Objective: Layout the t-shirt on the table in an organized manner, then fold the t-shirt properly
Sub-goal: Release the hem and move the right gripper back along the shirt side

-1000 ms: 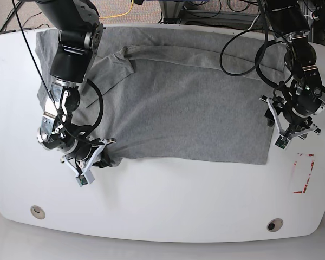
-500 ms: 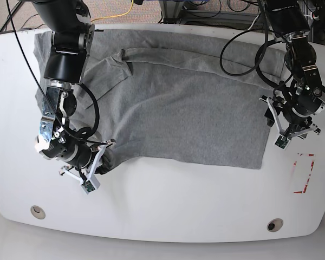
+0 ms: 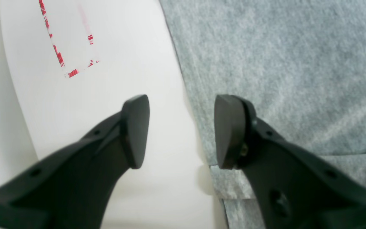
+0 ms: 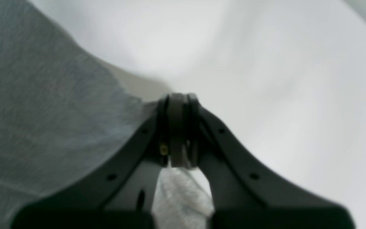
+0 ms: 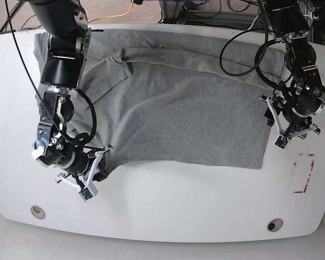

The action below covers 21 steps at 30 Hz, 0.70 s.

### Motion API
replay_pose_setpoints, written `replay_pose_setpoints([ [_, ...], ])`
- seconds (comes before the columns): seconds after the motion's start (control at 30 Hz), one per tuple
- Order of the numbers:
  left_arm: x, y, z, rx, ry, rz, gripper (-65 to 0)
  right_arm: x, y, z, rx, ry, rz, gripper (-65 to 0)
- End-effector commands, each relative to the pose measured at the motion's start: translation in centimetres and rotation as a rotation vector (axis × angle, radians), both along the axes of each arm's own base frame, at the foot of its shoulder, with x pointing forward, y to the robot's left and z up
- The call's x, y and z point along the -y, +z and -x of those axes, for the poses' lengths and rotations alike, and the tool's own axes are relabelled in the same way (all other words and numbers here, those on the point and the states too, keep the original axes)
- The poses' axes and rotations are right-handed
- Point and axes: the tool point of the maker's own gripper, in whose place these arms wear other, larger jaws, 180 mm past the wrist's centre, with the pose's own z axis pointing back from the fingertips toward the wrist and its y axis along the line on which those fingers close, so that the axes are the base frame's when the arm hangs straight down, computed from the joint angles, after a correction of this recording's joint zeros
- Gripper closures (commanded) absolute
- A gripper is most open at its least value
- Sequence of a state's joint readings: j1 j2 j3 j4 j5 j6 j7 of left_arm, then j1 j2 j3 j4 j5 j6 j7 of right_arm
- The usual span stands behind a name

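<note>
The right claw (image 5: 92,181), clamped on a corner of the t-shirt (image 5: 184,108), has dragged that corner toward the near left of the bench (image 5: 168,216) over the last second, drawing the near hem straighter. The shirt lies spread across the bench's far half. The left claw (image 5: 292,135) hangs apart and unmoved over the shirt's right edge; layout looks nearly done.
</note>
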<state>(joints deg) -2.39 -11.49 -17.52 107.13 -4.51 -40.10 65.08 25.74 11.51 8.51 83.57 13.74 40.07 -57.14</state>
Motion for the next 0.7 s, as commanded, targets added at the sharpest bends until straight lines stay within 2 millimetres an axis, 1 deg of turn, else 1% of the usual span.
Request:
replay_pose_setpoints([
  [0.0, -0.1, 1.2, -0.7, 0.043, -0.005, -0.003, -30.7, -0.4, 4.3, -2.2, 0.114, 0.037, 0.024, 0.0],
  [0.1, -0.1, 1.2, -0.7, 0.043, -0.005, -0.003, -30.7, -1.0, 5.0, -2.5, 0.127, 0.082, 0.078, 0.0],
  [0.2, -0.2, 0.8, -0.7, 0.031, -0.002, 0.002, -30.7, -2.0, 5.8, -3.0, 0.142, 0.124, 0.112, -0.2],
  [0.3, -0.3, 0.3, -0.6, 0.017, 0.001, 0.007, -30.7, -3.0, 5.9, -3.1, 0.146, 0.157, 0.131, -0.5],
  [0.37, -0.3, 0.2, -0.6, 0.014, 0.002, 0.008, -30.7, -3.4, 5.8, -3.1, 0.144, 0.169, 0.137, -2.7],
  [0.47, -0.2, 0.2, -0.6, 0.014, 0.001, 0.011, -30.7, -3.7, 5.6, -2.9, 0.139, 0.177, 0.136, -15.7],
  [0.57, -0.2, 0.2, -0.6, 0.014, 0.001, 0.011, -30.7, -3.7, 5.4, -2.8, 0.136, 0.177, 0.135, -33.1],
  [0.63, -0.2, 0.2, -0.6, 0.014, 0.001, 0.011, -30.7, -3.6, 4.7, -2.5, 0.122, 0.176, 0.134, -45.0],
  [0.67, -0.2, 0.2, -0.6, 0.014, 0.001, 0.011, -30.7, -3.5, 4.6, -2.4, 0.120, 0.174, 0.135, -48.8],
])
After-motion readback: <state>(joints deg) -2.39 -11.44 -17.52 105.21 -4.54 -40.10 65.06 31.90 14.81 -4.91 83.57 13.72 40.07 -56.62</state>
